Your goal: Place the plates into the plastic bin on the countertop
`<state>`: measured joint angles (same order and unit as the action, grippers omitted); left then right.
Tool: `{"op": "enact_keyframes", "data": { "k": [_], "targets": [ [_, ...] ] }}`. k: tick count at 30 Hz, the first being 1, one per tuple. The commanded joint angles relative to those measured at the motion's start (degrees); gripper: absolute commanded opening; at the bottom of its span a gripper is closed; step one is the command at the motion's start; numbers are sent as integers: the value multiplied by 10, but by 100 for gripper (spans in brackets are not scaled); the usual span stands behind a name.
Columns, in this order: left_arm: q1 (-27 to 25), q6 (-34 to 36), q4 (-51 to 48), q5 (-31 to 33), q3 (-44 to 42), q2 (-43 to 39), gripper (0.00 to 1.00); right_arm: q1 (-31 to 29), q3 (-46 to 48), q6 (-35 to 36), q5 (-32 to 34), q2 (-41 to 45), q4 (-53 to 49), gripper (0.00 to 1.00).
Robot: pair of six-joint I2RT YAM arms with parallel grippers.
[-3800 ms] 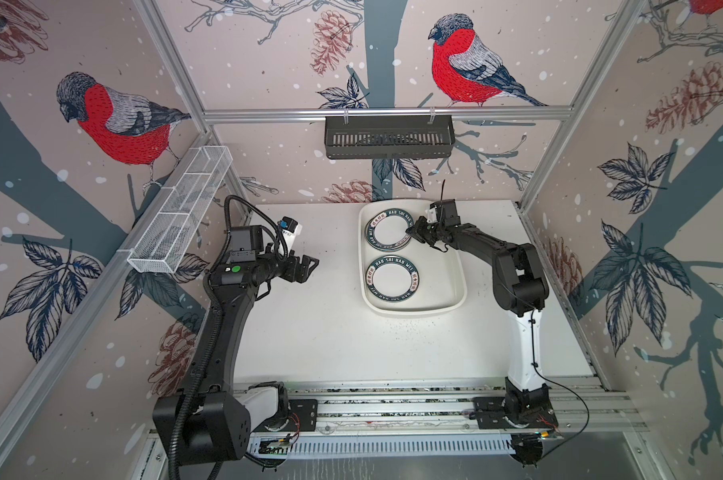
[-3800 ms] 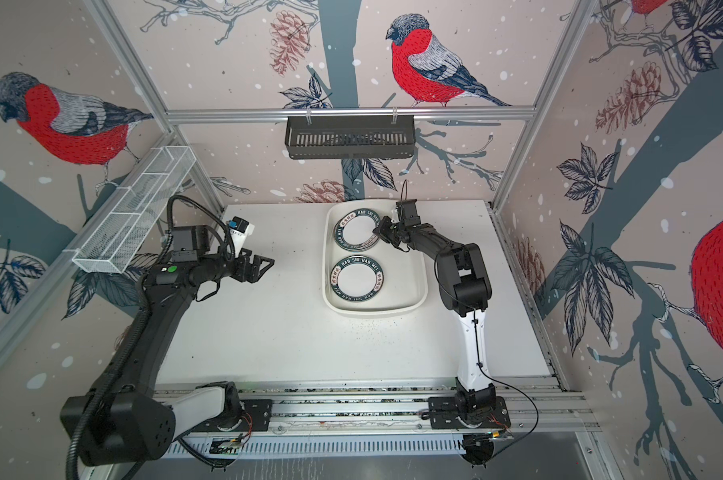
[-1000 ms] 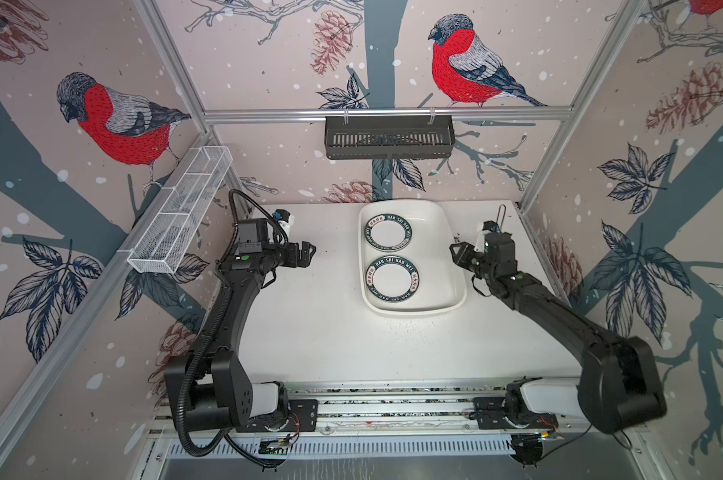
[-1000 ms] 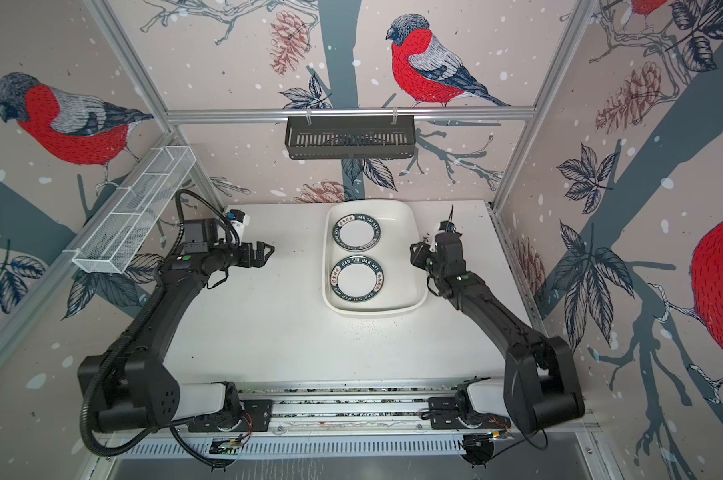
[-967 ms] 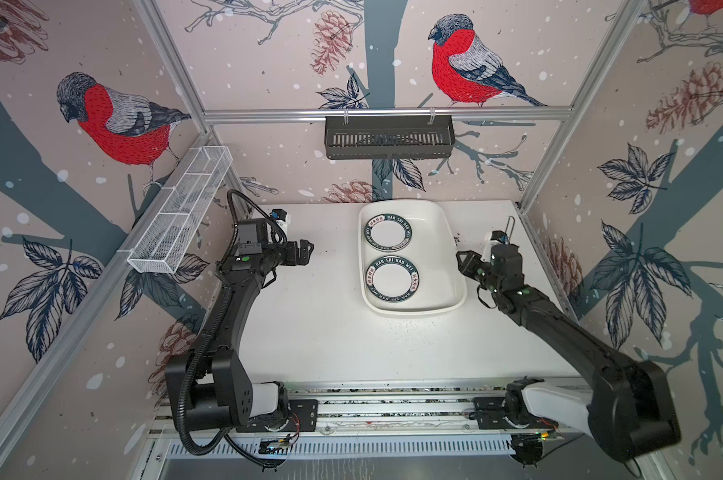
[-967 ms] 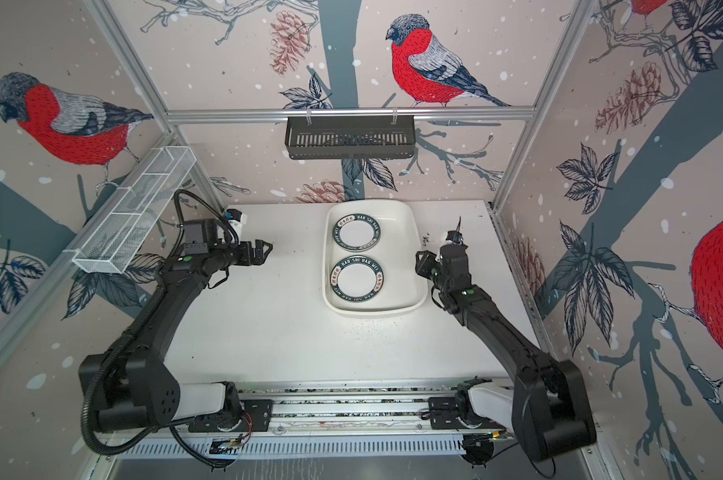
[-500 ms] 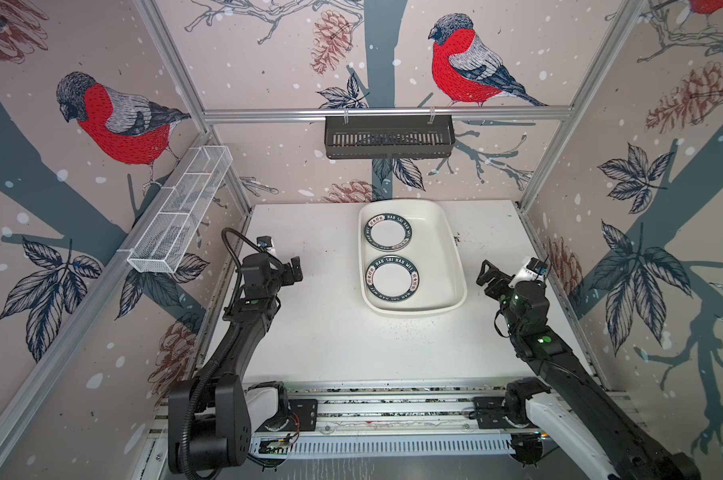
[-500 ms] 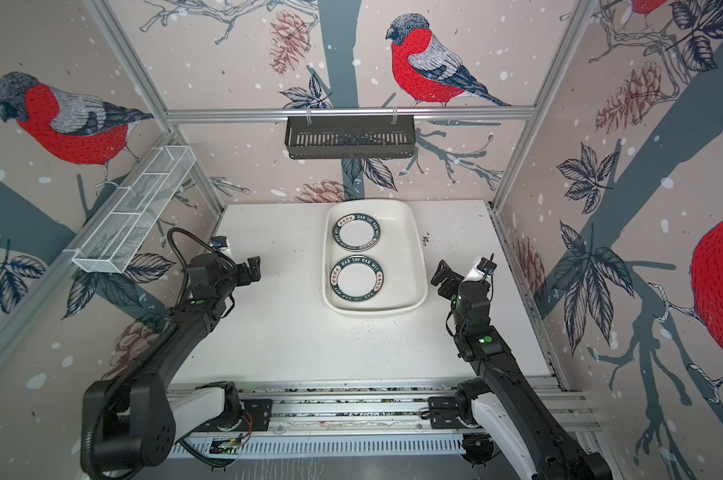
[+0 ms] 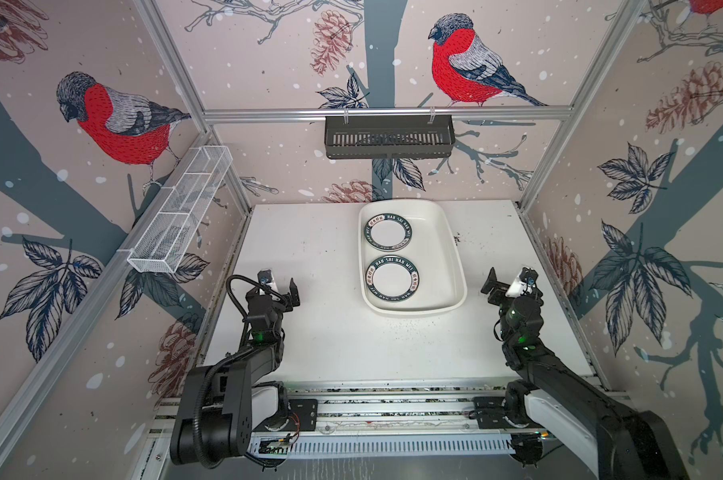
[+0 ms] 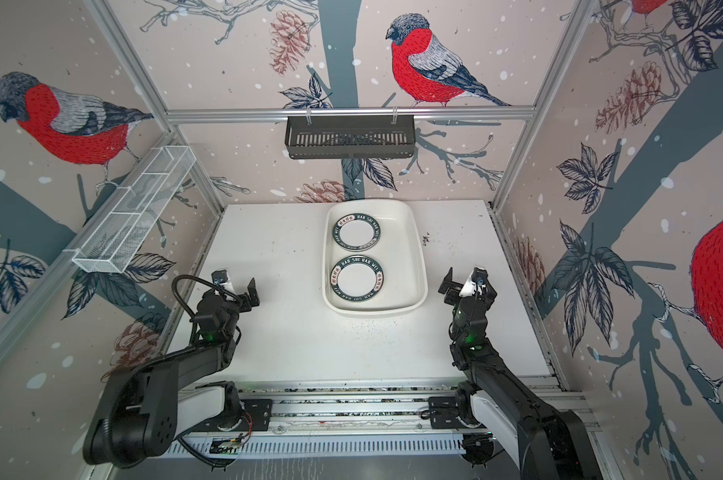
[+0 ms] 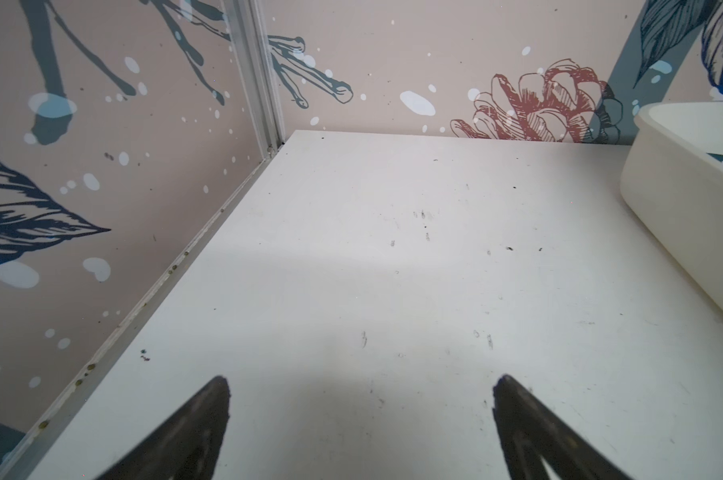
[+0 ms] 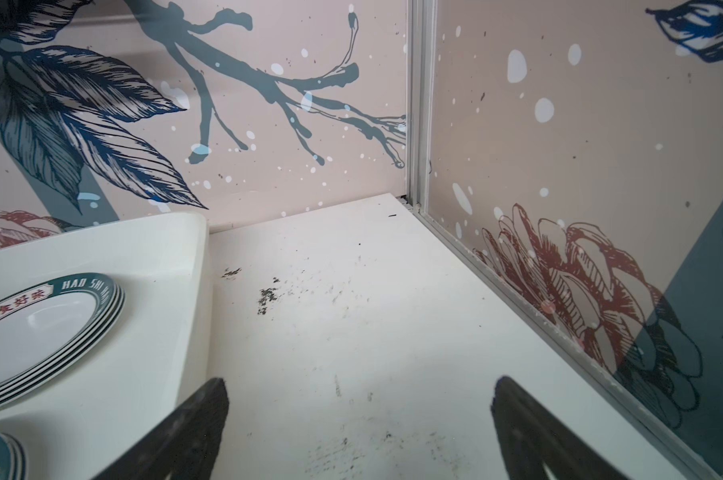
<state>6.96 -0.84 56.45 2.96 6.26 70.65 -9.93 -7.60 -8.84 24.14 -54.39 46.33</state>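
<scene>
We see the plates (image 9: pixel 391 277) in two stacks inside the bin (image 9: pixel 438 257), at back of counter (image 9: pixel 330 340). L gripper (image 9: pixel 279 286) sits well left of bin, jaws apart; R gripper (image 9: pixel 510 283) near its right side, jaws apart too.

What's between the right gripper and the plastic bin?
Nothing but bare, speckled countertop between the right gripper and plastic bin, seen in both top views.

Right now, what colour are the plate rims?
Dark green plate rims with white lettering; clearest in the right wrist view.

Speckled countertop (image 9: pixel 343 345) bearing plastic bin (image 9: pixel 436 249)
</scene>
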Motion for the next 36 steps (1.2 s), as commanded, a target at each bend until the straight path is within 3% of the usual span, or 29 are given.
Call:
{"op": "enact_keyframes", "data": {
  "k": [1,3,9,15,21,24,27,32,36],
  "targets": [
    [15,-21,148,-22,-6,18,98,11,9,25,-16,-51,121,100],
    [18,-9,124,-31,-2,10,99,11,25,23,-22,-79,162,100],
    [24,-2,244,-76,-66,4,99,16,69,44,-31,-160,325,100],
    [24,-18,218,-157,-64,-14,99,33,23,71,-75,-196,277,100],
    [24,-43,260,-178,-48,48,99,53,58,63,-92,-306,457,100],
    [21,-37,338,-195,-57,109,99,55,80,66,-85,-370,579,100],
    [21,-36,467,-195,-62,216,99,76,74,44,-110,-344,521,100],
    [22,-41,364,-209,-6,207,99,111,30,12,-148,-332,418,100],
    [-18,-4,210,-147,57,186,99,107,-41,37,-192,-331,284,99]
  ]
}}
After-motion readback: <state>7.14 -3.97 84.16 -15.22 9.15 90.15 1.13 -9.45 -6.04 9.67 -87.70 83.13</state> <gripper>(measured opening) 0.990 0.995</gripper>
